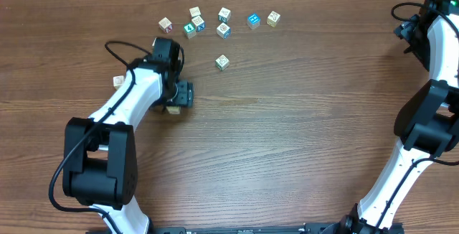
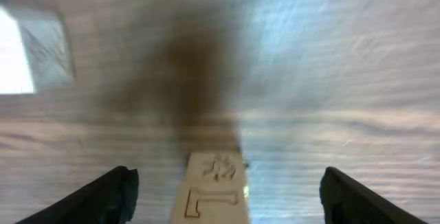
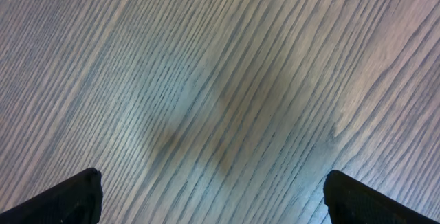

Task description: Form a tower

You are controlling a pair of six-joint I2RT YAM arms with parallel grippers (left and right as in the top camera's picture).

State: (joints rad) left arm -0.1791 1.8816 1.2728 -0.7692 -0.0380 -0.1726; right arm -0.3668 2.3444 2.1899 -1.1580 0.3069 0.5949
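**Toward the left edge of the table [image 1: 287, 141]: tower [image 1: 173, 109] under the open left gripper [image 2: 227, 183], clean lift-off needed**

Toward that left edge, about midway between the near and far edges, the tower is mostly covered by the arm. The wrist view shows its top cube [image 2: 214, 189], cream with red print, between the jaws; the jaws stand wide with a gap on both sides, so nothing is gripped. The number of stacked cubes cannot be told. The right gripper [image 3: 213, 183] is also spread wide and holds nothing; it hangs over bare wood by the right edge and looks uninvolved.

Step in hand, as I judge it: letting go of the top cube and getting clear.
- Go straight up; no sideways drift and no wrist roll until the fingertips are above the top face.
- In the wrist view the cube sits nearer the finger [image 2: 110, 196] at the picture's left, so that one is likeliest to clip it.
- Hold the jaws wide through the lift and go slowly; a one-cube-wide stack should tip at a light nudge.

For supply, loose cubes [image 1: 224, 30] lie in a scattered row near the far edge, with a single cube [image 1: 222, 62] nearer the middle. A stray cube [image 1: 118, 81] lies just beside the left arm on its left-edge side; the arm should not sweep it on the way out. The task looks far from done; most cubes are unstacked.
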